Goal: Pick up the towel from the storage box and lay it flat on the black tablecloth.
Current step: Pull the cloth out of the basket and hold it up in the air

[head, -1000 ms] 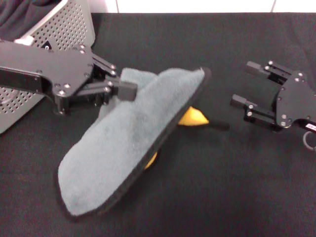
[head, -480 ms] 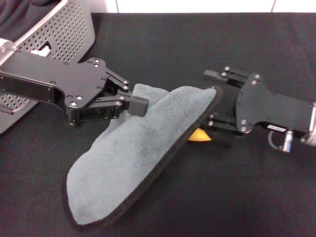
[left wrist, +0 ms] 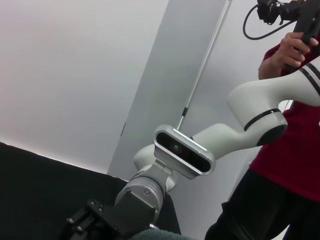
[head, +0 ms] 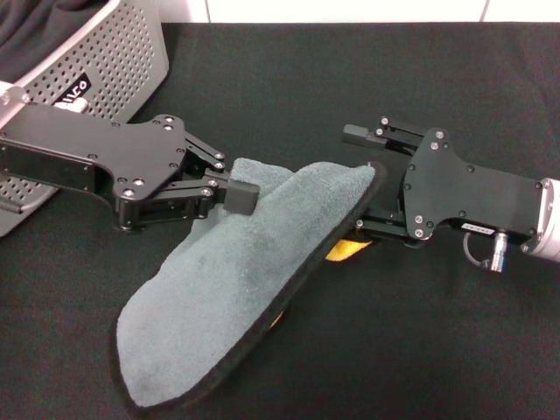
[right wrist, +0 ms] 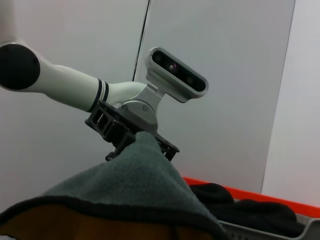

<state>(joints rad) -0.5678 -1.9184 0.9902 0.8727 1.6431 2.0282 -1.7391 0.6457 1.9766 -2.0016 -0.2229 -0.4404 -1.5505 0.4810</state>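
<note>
The left gripper (head: pixel 229 185) is clamped on one corner of the towel (head: pixel 236 289), whose long axis droops toward the black tablecloth (head: pixel 289 79). The right gripper (head: pixel 372 188), jaws spread, straddles the opposite corner without yet pinching it.

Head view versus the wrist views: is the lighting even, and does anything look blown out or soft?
Head view: even light, towel and black tablecloth readable, only a bright overexposed strip along the far edge. Left wrist view: pale wall dominates, right tool dark and underlit. Right wrist view: towel edge very close and soft, left tool sharper behind.
</note>
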